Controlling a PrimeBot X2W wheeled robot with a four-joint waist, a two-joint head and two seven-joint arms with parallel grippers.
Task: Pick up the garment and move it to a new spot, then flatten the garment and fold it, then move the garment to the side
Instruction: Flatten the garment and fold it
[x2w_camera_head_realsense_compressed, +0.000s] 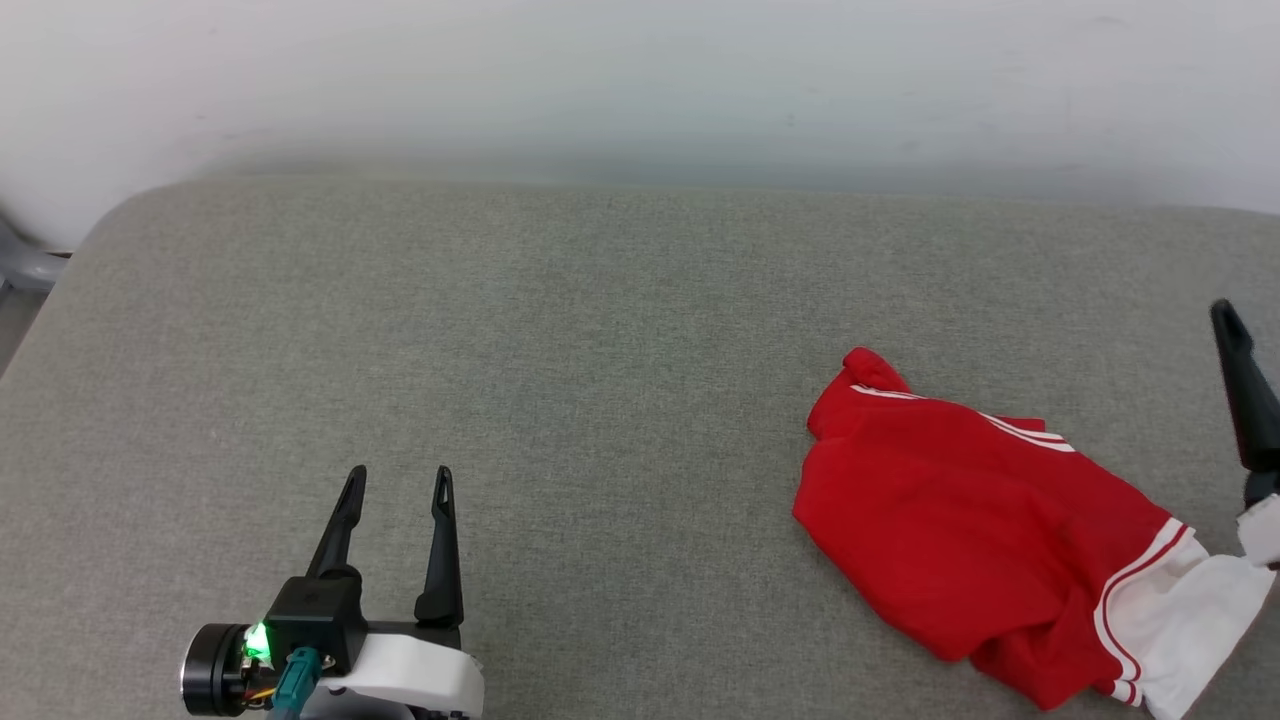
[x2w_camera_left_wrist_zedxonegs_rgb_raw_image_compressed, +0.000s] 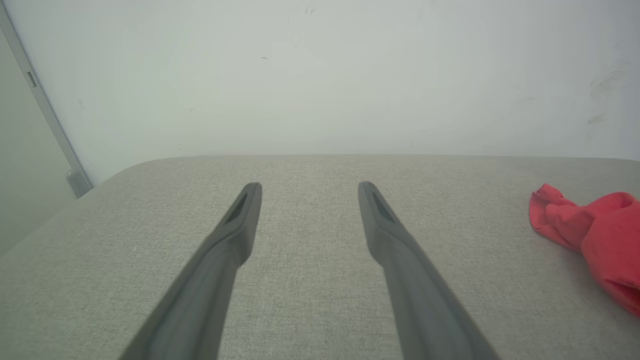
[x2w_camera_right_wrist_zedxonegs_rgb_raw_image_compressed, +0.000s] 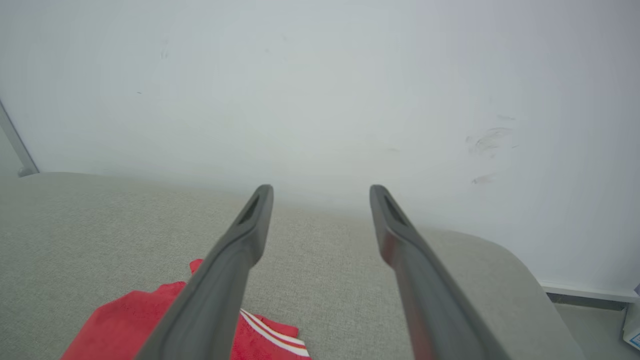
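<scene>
Grey padded surface (x2w_camera_head_realsense_compressed: 500, 350) ran to white wall (x2w_camera_head_realsense_compressed: 640, 80). Garment (x2w_camera_head_realsense_compressed: 960, 510) lay crumpled on surface's right side, well apart from left gripper (x2w_camera_head_realsense_compressed: 400, 472), just beside right gripper (x2w_camera_right_wrist_zedxonegs_rgb_raw_image_compressed: 321, 189). Both grippers' fingers were spread wide, unclenched.

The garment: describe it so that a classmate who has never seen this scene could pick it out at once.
Start at the wide grey fabric surface below the pale wall. On its near right part lies a crumpled garment. It is the one bright red thing there, with white striped trim and a white sleeve.
</scene>
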